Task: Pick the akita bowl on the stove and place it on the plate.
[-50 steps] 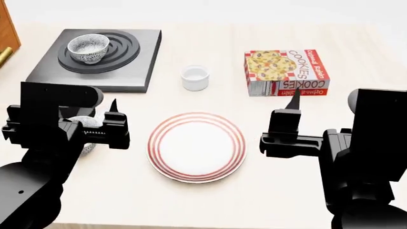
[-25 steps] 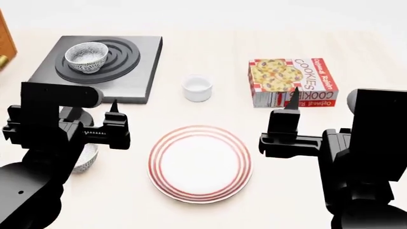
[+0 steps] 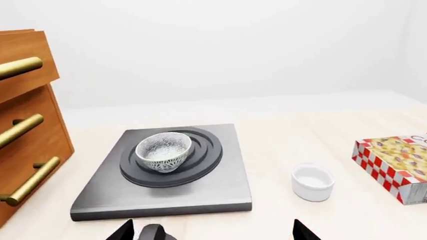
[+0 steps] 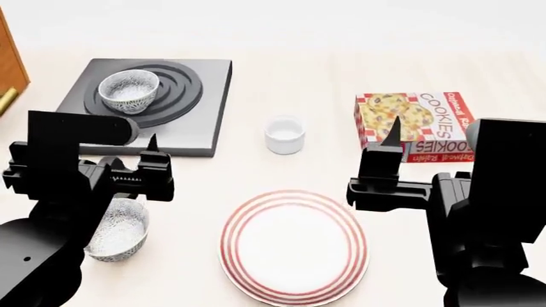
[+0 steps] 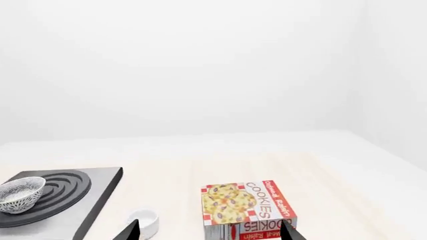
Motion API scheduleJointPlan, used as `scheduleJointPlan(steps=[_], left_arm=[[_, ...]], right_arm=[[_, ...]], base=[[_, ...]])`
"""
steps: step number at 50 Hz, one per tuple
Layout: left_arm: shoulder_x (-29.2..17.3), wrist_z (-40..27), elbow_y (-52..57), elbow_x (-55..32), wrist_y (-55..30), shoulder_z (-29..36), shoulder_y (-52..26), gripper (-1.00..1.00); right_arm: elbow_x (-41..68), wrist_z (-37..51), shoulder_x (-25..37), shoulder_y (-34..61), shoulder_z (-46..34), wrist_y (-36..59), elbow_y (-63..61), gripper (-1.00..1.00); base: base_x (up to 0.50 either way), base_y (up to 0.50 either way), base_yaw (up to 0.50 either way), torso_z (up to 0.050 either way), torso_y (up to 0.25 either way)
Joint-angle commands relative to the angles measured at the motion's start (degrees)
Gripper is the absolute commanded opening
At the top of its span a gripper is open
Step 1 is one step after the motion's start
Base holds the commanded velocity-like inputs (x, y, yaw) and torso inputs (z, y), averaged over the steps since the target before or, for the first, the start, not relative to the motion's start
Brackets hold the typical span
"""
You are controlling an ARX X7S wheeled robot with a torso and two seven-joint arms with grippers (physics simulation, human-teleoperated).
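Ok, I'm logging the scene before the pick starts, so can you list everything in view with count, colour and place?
akita bowl: one, white with black speckles, on the stove's burner rings.
second speckled bowl: one, same look, on the table near the robot, partly hidden behind the left arm.
stove: one, dark grey slab with black rings, far left of the table.
plate: one, white with red rings, near centre, nothing on it.
white cup: one, plain white, between stove and cookie box.
cookie box: one, red, white and yellow, lying flat at far right.
wooden drawer unit: one, brown with brass handles, left of the stove.
table: one, pale wood.
left gripper: black, open, holding nothing.
right gripper: black, open, holding nothing.
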Motion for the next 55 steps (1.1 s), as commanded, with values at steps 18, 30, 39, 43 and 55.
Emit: scheduleJointPlan(steps=[18, 30, 39, 43, 55], left_arm=[[-0.5, -0.4, 0.0, -0.8, 0.2, 0.5, -0.1, 1.00], [-0.6, -0.7, 0.1, -1.2, 0.1, 0.6, -0.1, 1.00], [-0.8, -0.8, -0.2, -1.3, 0.3, 0.8, -0.4, 1.00], [-0.8, -0.9, -0.2, -1.4, 0.2, 1.0, -0.4, 1.00], [-0.9, -1.0, -0.6, -1.6, 0.7, 1.2, -0.5, 1.00]], right_arm=[[0.9, 0.6, 0.3, 0.0, 0.0, -0.2, 0.0, 1.00], [1.2, 0.8, 0.5, 0.0, -0.2, -0.3, 0.1, 1.00], [1.3, 0.8, 0.7, -0.4, -0.3, -1.0, 0.4, 1.00], [1.5, 0.9, 0.8, -0.2, -0.3, -0.8, 0.4, 1.00], [1.8, 1.1, 1.0, -0.3, -0.4, -1.0, 0.4, 1.00]], base=[[0.26, -0.04, 0.00, 0.000, 0.000], [0.27, -0.04, 0.00, 0.000, 0.001], [0.27, -0.04, 0.00, 0.000, 0.000], [0.26, -0.03, 0.00, 0.000, 0.000], [0.26, -0.03, 0.00, 0.000, 0.001]])
